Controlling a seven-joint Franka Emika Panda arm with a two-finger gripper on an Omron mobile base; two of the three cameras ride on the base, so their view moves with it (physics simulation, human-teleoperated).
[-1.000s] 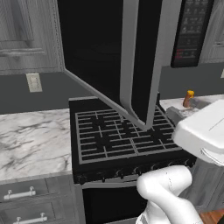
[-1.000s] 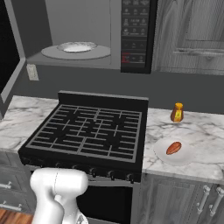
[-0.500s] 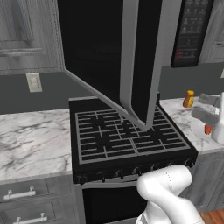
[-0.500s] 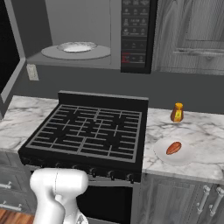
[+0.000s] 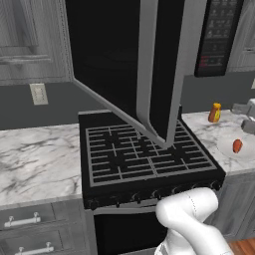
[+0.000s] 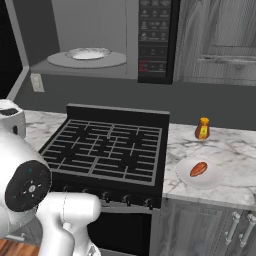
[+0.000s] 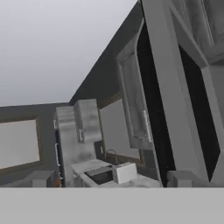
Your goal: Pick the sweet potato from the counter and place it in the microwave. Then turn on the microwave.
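On the marble counter [image 6: 235, 150] at about four o'clock in the right base view, the sweet potato [image 6: 198, 169] lies on a small white plate [image 6: 210, 181], just right of the black grated stovetop [image 6: 107, 147], with an orange bottle [image 6: 202, 128] standing behind it at roughly twelve o'clock from the tuber, near but not touching the plate. From the left base view the same tuber [image 5: 237, 145] shows at three o'clock, close to the frame's right edge, with the bottle [image 5: 214, 112] above and to its left. Above the stove, the microwave [image 6: 92, 37] stands open, its grey interior bared at eleven o'clock in the right base view, a round white dish [image 6: 88, 53] resting on the turntable inside and the dark button panel [image 6: 154, 40] to its right at twelve o'clock. The open black glass door [image 5: 129, 64] juts toward the left base camera, covering much of the upper middle of that view. A wall outlet [image 5: 38, 93] sits on the grey backsplash at nine o'clock there, and grey drawers with silver bar handles [image 5: 22, 219] run below the counter at seven o'clock. A white arm link with a dark round joint cap [image 6: 27, 188] looms at eight o'clock in the right base view. Whether the gripper's fingers are wide or narrow cannot be told, since the hand view looks out toward the room's far side, with the microwave door's dark glass [image 7: 197, 113] along its right.
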